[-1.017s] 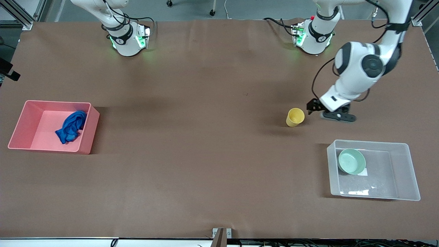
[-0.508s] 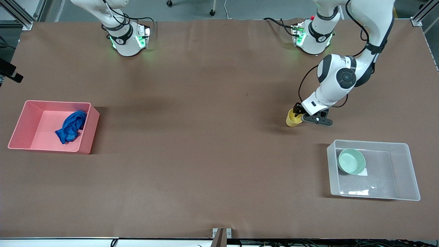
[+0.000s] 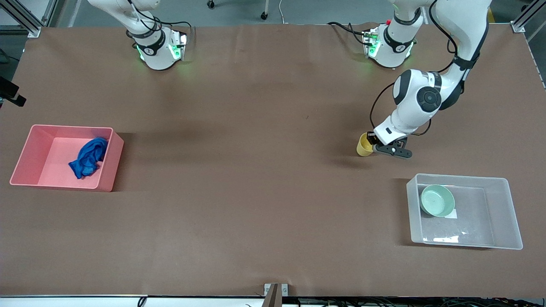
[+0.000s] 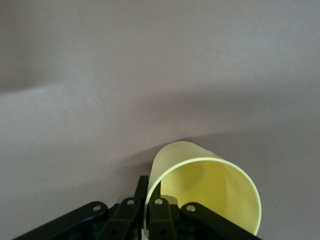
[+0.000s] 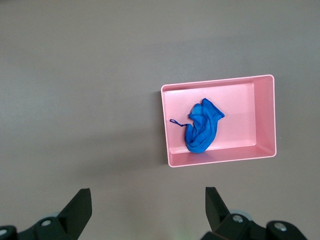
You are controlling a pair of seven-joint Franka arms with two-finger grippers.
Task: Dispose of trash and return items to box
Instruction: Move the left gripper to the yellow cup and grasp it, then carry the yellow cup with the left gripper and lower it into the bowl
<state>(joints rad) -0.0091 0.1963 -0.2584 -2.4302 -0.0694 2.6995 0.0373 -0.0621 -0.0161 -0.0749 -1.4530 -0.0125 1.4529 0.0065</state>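
Front view has the left hand [image 3: 372, 144] down at the yellow cup [image 3: 364, 146], which sits on the brown worktop [image 3: 256, 192] toward the left arm's end, farther from the front cam than the clear box [image 3: 465, 211]. Left wrist view shows one finger [image 4: 161, 216] inside the cup's [image 4: 205, 187] rim and another outside it – so the wall's between them, and they're squeezing it now.

Mint bowl [image 3: 437, 200] is already in the box, upright by the wall nearest the cup. Blue trash wad [image 3: 88, 157] lies in the pink bin [image 3: 25, 157] at the right arm's end of the worktop.

Right hand [image 5: 147, 210] is only partly visible from the front, but its wrist cam looks down on the pink bin [image 5: 265, 117] w/ the wad [image 5: 202, 131] inside – fingers spread wide, holding nothing, arm just waiting.
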